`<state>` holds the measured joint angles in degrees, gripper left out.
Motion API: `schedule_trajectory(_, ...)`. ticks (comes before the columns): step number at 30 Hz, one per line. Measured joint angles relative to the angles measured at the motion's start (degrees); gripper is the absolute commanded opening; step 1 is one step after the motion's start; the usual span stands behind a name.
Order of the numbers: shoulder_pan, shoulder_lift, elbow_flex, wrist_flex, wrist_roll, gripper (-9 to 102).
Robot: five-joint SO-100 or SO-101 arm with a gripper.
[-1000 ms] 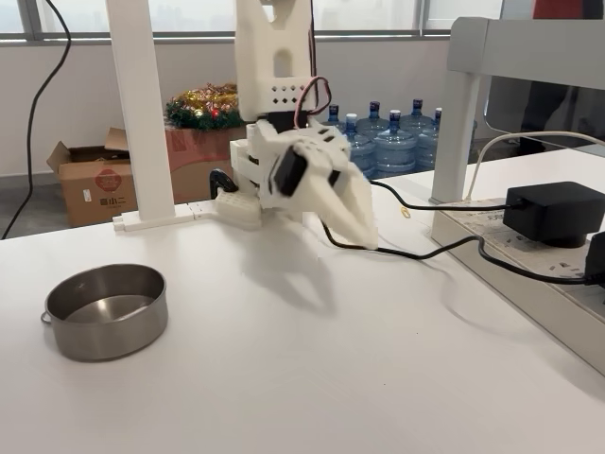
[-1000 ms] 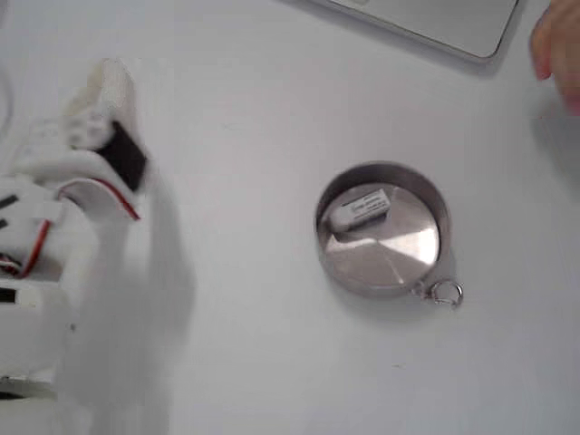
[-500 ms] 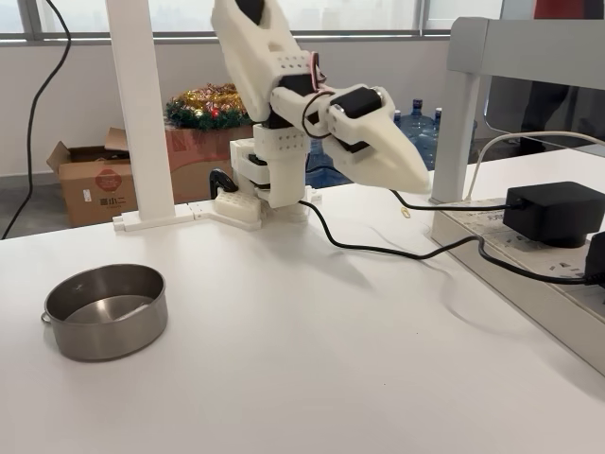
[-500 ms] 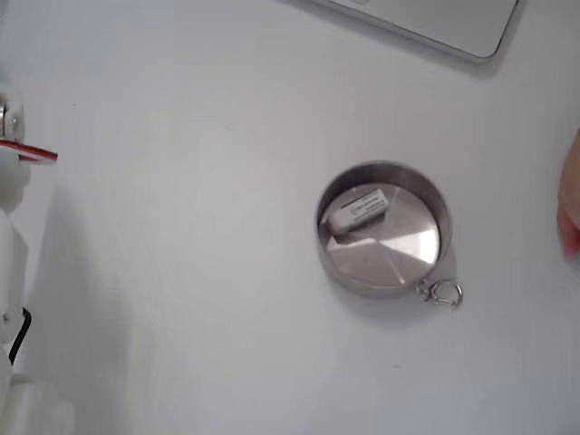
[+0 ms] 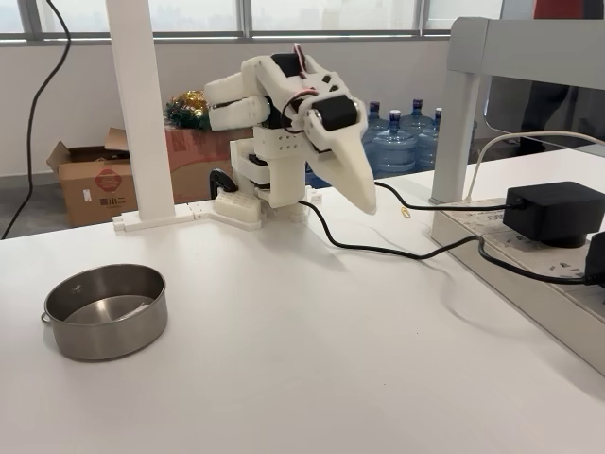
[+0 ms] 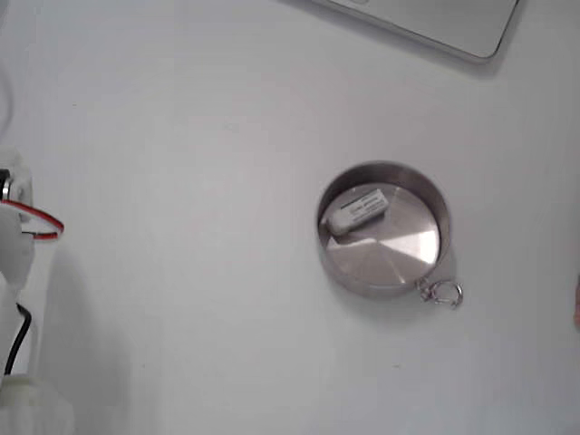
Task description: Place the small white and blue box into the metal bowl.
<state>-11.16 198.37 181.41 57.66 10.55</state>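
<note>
Lying in the metal bowl, the small white and blue box, seemingly far from gripper.

Both fixed views are evenly and brightly lit. Daylight is admitted through windows along the top edge of one view, and soft shadows are cast on the table. The other fixed view is soft and slightly washed out, with bright glare seen in the metal bowl.
</note>
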Motion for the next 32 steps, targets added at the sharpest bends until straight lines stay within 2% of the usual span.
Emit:
schedule_trajectory(3, 0.0, 1.05, -0.09, 2.02, 0.0, -4)
schedule_trajectory(32, 0.0, 1.14, -0.09, 2.29, 0.0, -4)
